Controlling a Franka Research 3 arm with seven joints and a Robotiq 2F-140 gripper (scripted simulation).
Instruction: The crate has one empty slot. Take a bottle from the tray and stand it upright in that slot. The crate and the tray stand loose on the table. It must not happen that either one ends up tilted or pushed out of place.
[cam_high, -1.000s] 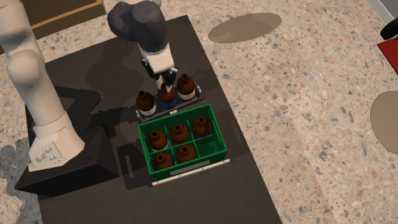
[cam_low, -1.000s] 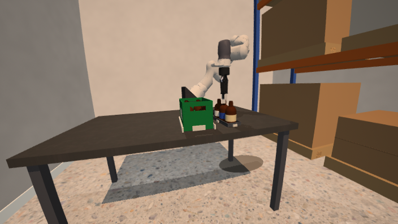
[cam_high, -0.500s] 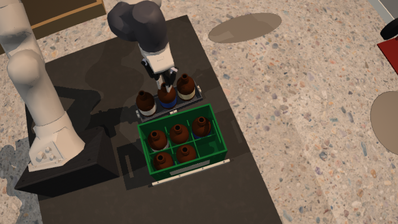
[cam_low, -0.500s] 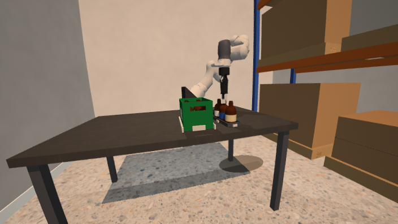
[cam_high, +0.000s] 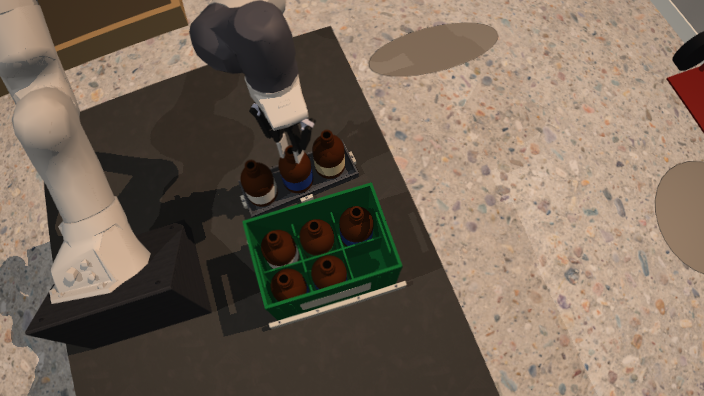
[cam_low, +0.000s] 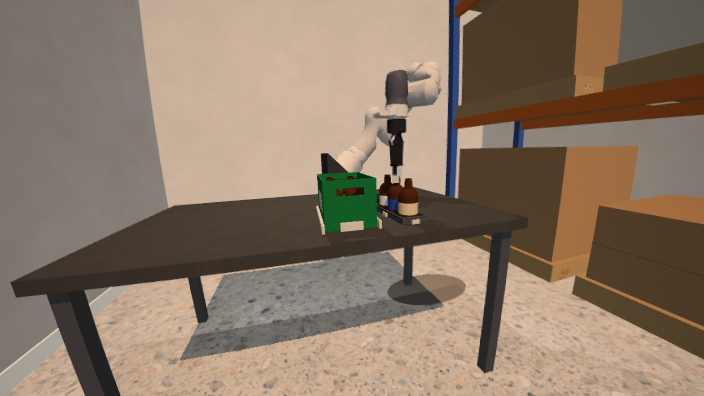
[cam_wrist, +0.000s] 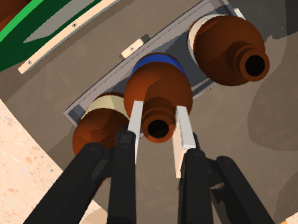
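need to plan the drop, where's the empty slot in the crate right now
In the top view the empty slot is the green crate's lower-right corner compartment, on the side away from the tray, right of the near-row middle bottle and below the far-row right one.

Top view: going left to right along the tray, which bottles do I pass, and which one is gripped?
Cream-label bottle → blue-label bottle, its neck clamped in the gripper → second cream-label bottle, all standing in the tray.
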